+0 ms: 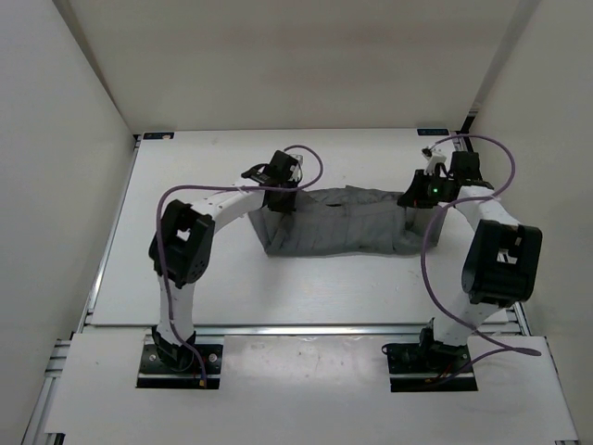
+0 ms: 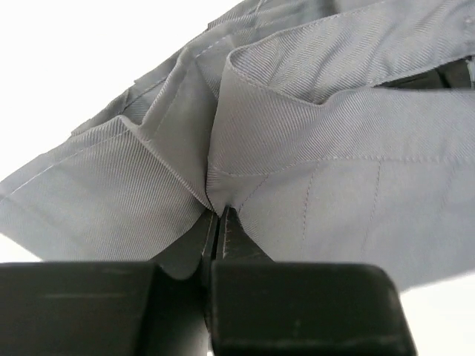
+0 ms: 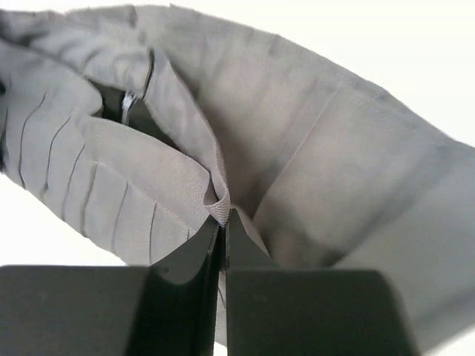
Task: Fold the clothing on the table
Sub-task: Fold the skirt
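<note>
We saw the left arm rise from its base at the near edge, bend at a raised elbow and reach forward and inward, so that the left gripper [image 1: 278,192] came down on the left end of the clothing [image 1: 338,224]. The right arm mirrored it, its elbow held high at the right and its forearm arched back inward, with the right gripper [image 1: 420,197] on the garment's right end. The clothing lay wrinkled as a wide band across the middle of the table [image 1: 232,287], stretched between the two grippers. In the wrist views each gripper's jaws were pinched tight on a gathered fold of grey fabric, left [image 2: 220,215] and right [image 3: 224,216].
</note>
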Robot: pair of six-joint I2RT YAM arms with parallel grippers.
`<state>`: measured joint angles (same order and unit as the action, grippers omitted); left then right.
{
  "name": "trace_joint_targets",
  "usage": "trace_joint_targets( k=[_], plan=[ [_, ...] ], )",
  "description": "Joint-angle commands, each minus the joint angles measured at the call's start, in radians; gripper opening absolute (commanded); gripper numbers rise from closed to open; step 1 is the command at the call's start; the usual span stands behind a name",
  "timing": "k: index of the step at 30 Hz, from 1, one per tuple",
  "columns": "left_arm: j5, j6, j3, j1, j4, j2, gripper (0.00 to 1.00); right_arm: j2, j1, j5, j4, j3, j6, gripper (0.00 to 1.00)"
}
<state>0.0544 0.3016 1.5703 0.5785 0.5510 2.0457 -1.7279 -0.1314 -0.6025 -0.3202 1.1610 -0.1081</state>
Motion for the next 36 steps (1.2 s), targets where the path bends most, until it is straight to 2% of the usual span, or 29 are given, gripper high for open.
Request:
trace_joint_targets(
  k=[1, 3, 4, 9, 14, 16, 19, 21, 22, 24, 26, 29, 36],
  plan=[
    [-0.016, 0.053, -0.100, -0.005, -0.147, -0.177, 0.05, 0.120, -0.016, 0.007, 0.052, -0.012, 0.001, 0.00],
    [-0.024, 0.067, -0.143, -0.002, -0.186, -0.240, 0.07, 0.143, -0.008, 0.007, 0.052, -0.015, -0.016, 0.00],
    [-0.034, 0.080, -0.159, 0.000, -0.195, -0.246, 0.13, 0.157, -0.011, 0.000, 0.052, -0.006, -0.027, 0.00],
    [-0.041, 0.137, -0.260, -0.008, -0.263, -0.321, 0.28, 0.145, 0.029, 0.020, 0.099, -0.003, -0.018, 0.00],
    [-0.025, 0.174, -0.306, -0.048, -0.286, -0.334, 0.30, 0.111, 0.065, 0.087, 0.183, 0.012, 0.019, 0.00],
    [-0.015, 0.186, -0.305, -0.058, -0.292, -0.323, 0.25, 0.091, 0.059, 0.101, 0.214, 0.028, 0.062, 0.00],
    [-0.031, 0.198, -0.273, -0.074, -0.293, -0.289, 0.27, 0.032, 0.046, 0.089, 0.216, 0.086, 0.096, 0.00],
    [-0.045, 0.186, -0.234, -0.069, -0.286, -0.262, 0.38, -0.015, 0.044, 0.086, 0.198, 0.129, 0.084, 0.00],
    [-0.050, 0.179, -0.202, -0.063, -0.277, -0.237, 0.53, -0.019, 0.046, 0.086, 0.188, 0.155, 0.070, 0.00],
    [-0.048, 0.159, -0.150, -0.048, -0.257, -0.202, 0.72, -0.058, 0.049, 0.083, 0.175, 0.186, 0.064, 0.01],
    [-0.068, 0.150, -0.086, -0.034, -0.232, -0.153, 0.77, -0.071, 0.046, 0.078, 0.168, 0.203, 0.065, 0.00],
    [-0.117, 0.160, -0.049, -0.029, -0.223, -0.099, 0.76, -0.088, 0.049, 0.075, 0.164, 0.220, 0.064, 0.00],
    [-0.119, 0.146, -0.013, -0.006, -0.198, -0.021, 0.73, -0.087, 0.065, 0.072, 0.181, 0.204, 0.068, 0.00]
  ],
)
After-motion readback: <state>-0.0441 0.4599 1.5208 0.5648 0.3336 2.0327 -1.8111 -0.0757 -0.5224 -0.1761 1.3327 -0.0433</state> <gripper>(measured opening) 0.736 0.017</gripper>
